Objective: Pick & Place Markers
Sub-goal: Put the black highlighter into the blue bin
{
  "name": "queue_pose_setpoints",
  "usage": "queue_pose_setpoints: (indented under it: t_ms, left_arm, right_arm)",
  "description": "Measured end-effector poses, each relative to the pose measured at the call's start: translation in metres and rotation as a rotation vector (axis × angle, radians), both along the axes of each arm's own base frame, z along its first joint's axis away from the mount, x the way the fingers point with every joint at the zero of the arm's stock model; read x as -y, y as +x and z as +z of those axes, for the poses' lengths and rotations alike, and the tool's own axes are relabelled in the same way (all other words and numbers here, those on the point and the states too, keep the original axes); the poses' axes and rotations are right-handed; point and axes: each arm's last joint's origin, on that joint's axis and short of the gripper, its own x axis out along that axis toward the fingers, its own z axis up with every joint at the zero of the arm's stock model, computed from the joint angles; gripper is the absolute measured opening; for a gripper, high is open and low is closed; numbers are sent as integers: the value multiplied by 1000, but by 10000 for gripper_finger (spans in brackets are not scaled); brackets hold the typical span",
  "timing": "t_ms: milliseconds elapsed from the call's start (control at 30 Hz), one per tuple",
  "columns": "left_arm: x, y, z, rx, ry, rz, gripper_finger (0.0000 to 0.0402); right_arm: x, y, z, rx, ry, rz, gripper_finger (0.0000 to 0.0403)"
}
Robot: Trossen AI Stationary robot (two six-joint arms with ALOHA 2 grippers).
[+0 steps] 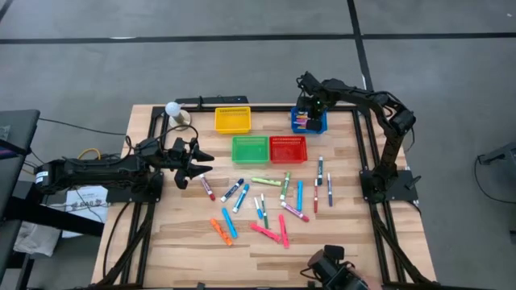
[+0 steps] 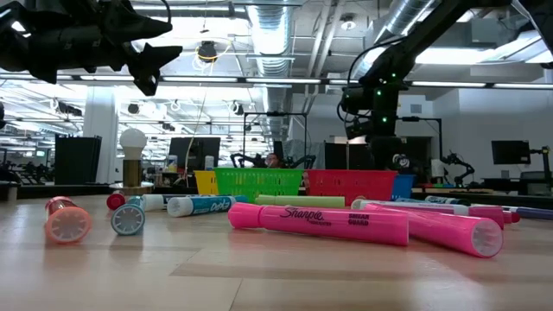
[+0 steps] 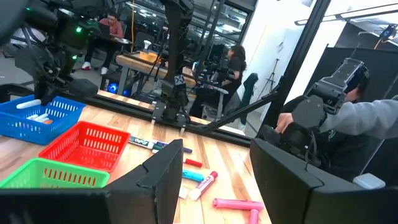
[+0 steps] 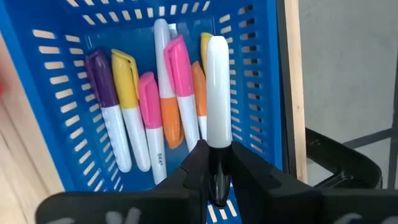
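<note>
One white marker (image 4: 217, 93) between right gripper (image 4: 214, 165) fingers.

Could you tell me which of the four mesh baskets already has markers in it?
The blue basket, farthest right in the back row under the right claw; the yellow, green and red baskets look empty.

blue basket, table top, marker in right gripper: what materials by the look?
Blue basket: moulded plastic, likely; slotted mesh walls, even colour.
Table top: light wood, butcher-block style; visible plank strips and grain.
White marker held in right gripper: smooth, slightly glossy plastic barrel, probably.
</note>
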Motion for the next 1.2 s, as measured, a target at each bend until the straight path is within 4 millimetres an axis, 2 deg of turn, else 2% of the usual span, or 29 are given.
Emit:
queue_pose_setpoints:
  t_ms: [167,300,500,667,967,1200]
  left_arm:
    - [0,0,0,0,0,0,186]
    - [0,0,0,1,0,0,186]
    - [0,0,0,2,0,0,186]
    - [0,0,0,3,1,0,186]
    - [0,0,0,3,-6,-1,186]
    - [0,0,1,8,-5,-1,186]
  right_arm:
    - [0,-1,-2,17,10,18,44]
    - [-4,-4,-12,-1,32,18,44]
    - [-1,-2,-21,3,35,-7,44]
    - [0,-1,-37,-38,67,-13,48]
    - [5,6,-39,11,24,-74,78]
    - [3,6,-39,9,30,-70,127]
